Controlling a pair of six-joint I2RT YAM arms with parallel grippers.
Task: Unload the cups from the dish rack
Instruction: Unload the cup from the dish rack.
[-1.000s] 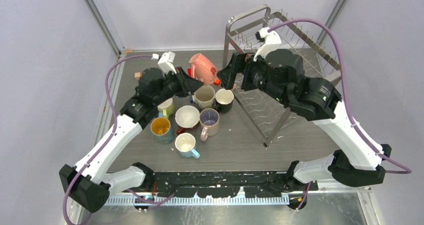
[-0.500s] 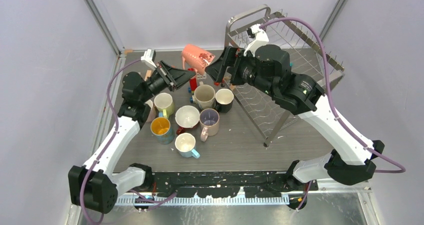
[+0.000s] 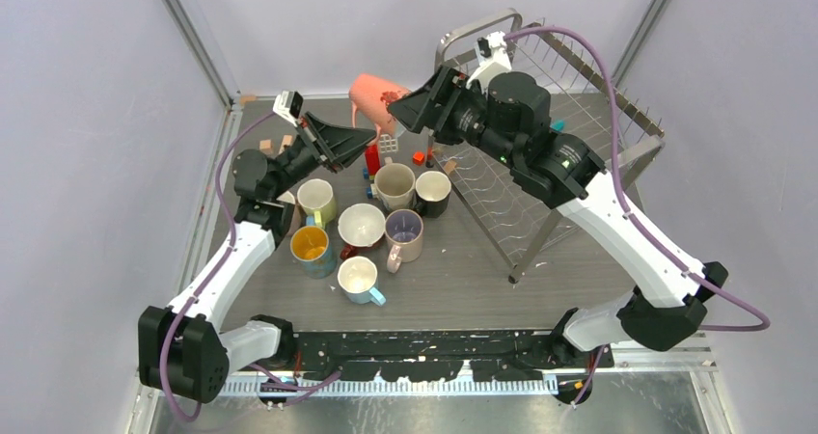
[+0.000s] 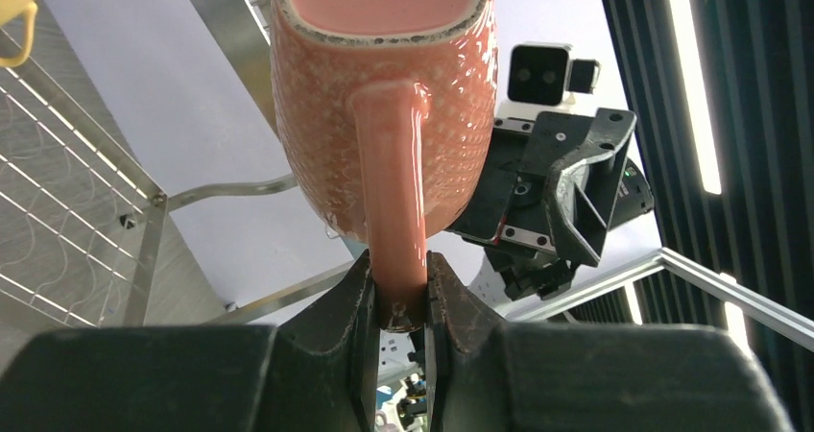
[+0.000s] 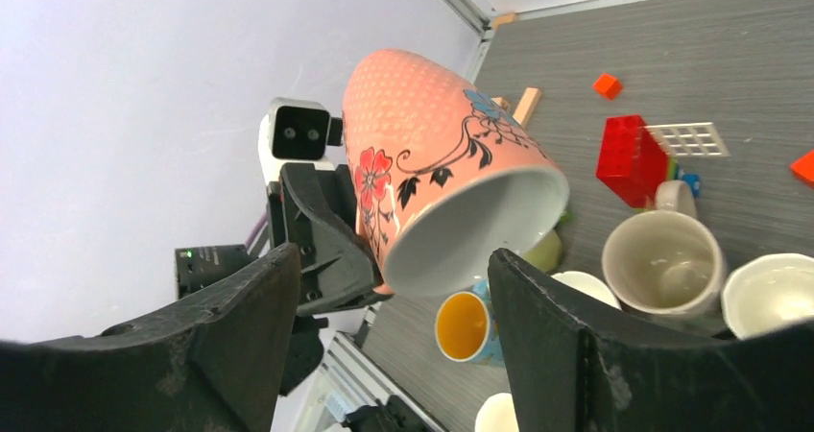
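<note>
A pink cup (image 3: 374, 99) with a flower print hangs in the air above the back of the table. My left gripper (image 3: 361, 138) is shut on its handle (image 4: 395, 202), the jaws pinching the handle's lower end. My right gripper (image 3: 405, 109) is open and faces the cup's mouth (image 5: 475, 230); its fingers (image 5: 245, 331) stand on either side of the rim with a gap on the left. Several other cups (image 3: 371, 224) stand upright on the table. The dish rack (image 3: 511, 224) of silver wire rises at the back right, behind my right arm.
Small toy blocks lie behind the cups, among them a red block (image 3: 372, 157) and an orange one (image 3: 418, 156). Wooden blocks (image 3: 266, 146) lie near the left wall. The rack's wire frame (image 4: 58, 211) stands close to the held cup.
My left gripper has lifted the pink cup up and toward the back. My right gripper has swung left to the cup's mouth, and its jaws have narrowed somewhat.
</note>
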